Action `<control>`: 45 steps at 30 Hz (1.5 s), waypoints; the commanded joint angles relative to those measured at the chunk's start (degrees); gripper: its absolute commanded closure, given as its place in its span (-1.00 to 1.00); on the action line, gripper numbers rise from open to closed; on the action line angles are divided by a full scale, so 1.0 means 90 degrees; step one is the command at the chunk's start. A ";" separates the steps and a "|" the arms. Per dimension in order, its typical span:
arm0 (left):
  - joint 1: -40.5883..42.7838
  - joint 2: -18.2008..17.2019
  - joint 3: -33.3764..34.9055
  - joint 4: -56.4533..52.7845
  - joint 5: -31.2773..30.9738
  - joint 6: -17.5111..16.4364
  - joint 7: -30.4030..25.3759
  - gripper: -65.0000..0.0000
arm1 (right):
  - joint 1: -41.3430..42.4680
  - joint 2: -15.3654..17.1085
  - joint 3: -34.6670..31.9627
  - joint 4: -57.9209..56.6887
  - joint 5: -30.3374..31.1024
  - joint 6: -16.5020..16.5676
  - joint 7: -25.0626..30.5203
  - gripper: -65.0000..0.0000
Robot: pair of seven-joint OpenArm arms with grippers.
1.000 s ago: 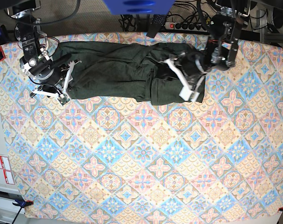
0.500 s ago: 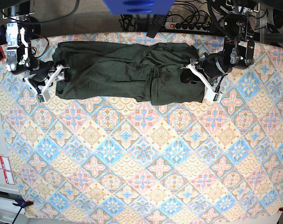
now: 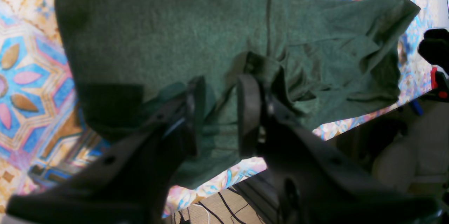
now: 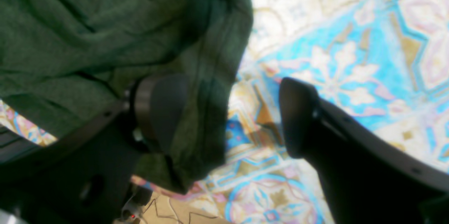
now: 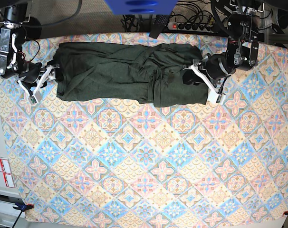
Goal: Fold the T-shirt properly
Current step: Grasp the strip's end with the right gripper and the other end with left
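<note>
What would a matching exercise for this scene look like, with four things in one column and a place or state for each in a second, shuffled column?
Things:
1. T-shirt
2. right tool
3. left tool
4. power strip

Places or states:
A. jaws wide apart, one finger over the shirt, the other over the patterned cloth
B. jaws close together, over green fabric
C. lying stretched along the far side of the patterned cloth
D. beyond the table's far edge, among cables

Pairs: 1-C, 2-A, 3-B, 4-D
</note>
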State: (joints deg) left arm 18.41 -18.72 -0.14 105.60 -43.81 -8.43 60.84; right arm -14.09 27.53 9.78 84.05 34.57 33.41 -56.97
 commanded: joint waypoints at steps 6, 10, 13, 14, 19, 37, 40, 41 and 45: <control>-0.0058 -0.0035 -0.0018 0.0081 -0.0070 -0.0026 -0.0074 0.56 | 0.0076 0.0101 0.0041 -0.0035 0.0101 0.0054 0.0103 -0.36; -0.0058 -0.0035 -0.0028 0.0081 -0.0079 -0.0026 -0.0064 0.56 | 0.0076 0.0082 0.0032 -0.0621 0.0101 0.0054 0.0113 -0.36; -0.0048 -0.0035 -0.0028 0.0081 -0.0079 -0.0026 -0.0064 0.56 | 0.0076 -0.0075 0.0041 -0.0816 0.0101 0.0063 0.0132 -0.36; -0.0048 -0.0035 -0.0028 0.0081 -0.0079 -0.0026 -0.0074 0.56 | 0.0076 -0.0104 0.0041 -0.0816 0.0101 0.0063 0.0132 -0.36; -0.0029 -0.0035 -0.0018 0.0081 -0.0089 -0.0026 -0.0083 0.56 | 0.0076 -0.0299 0.0002 -0.0797 0.0110 0.0259 0.0103 -0.36; -0.0029 -0.0035 -0.0038 0.0081 -0.0089 -0.0026 -0.0074 0.56 | 0.0076 -0.1159 0.0012 -0.0768 0.0110 0.0732 -0.0385 -0.36; -0.0029 -0.0035 -0.0038 0.0081 -0.0089 -0.0026 -0.0074 0.56 | 0.0076 -0.1296 0.0002 -0.0768 0.0110 0.0732 -0.0425 -0.36; -0.0029 -0.0035 -0.0038 0.0081 -0.0089 -0.0026 -0.0074 0.56 | 0.0076 -0.1335 0.0002 -0.0768 0.0110 0.0732 -0.0425 -0.36; -0.0029 -0.0035 -0.0038 0.0081 -0.0089 -0.0026 -0.0083 0.56 | 0.0076 -0.1413 -0.0134 -0.0787 0.0110 0.0732 -0.0425 -0.36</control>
State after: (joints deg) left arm 18.41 -18.74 -0.14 105.49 -43.79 -8.43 60.86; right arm -12.84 15.59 9.74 77.32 36.05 39.20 -57.36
